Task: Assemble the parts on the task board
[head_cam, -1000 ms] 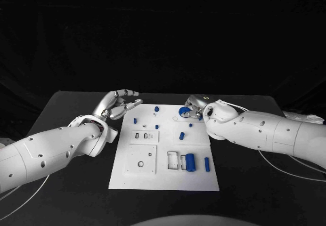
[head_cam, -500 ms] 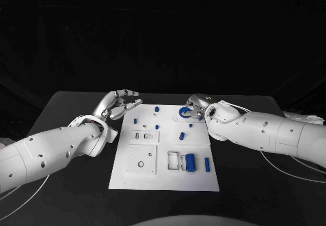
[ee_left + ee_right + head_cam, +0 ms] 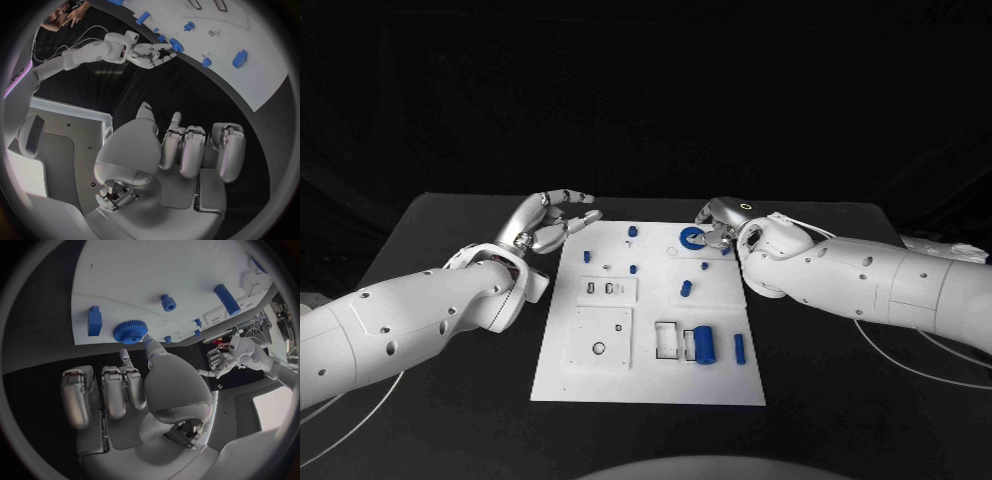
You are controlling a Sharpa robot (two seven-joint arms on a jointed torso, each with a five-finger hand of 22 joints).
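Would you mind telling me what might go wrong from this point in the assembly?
The right hand has fingertips at the blue gear near the far edge of the white board; a nudge might push the gear off or shift the board. A small blue block sits beside the gear and could be knocked. The left hand hovers off the board, not steadying it.

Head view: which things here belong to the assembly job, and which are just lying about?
Belongs to the job:
task board
blue gear, by the right hand
large blue cylinder
blue bar
small blue peg
left hand

Lying about:
white cable on the black table
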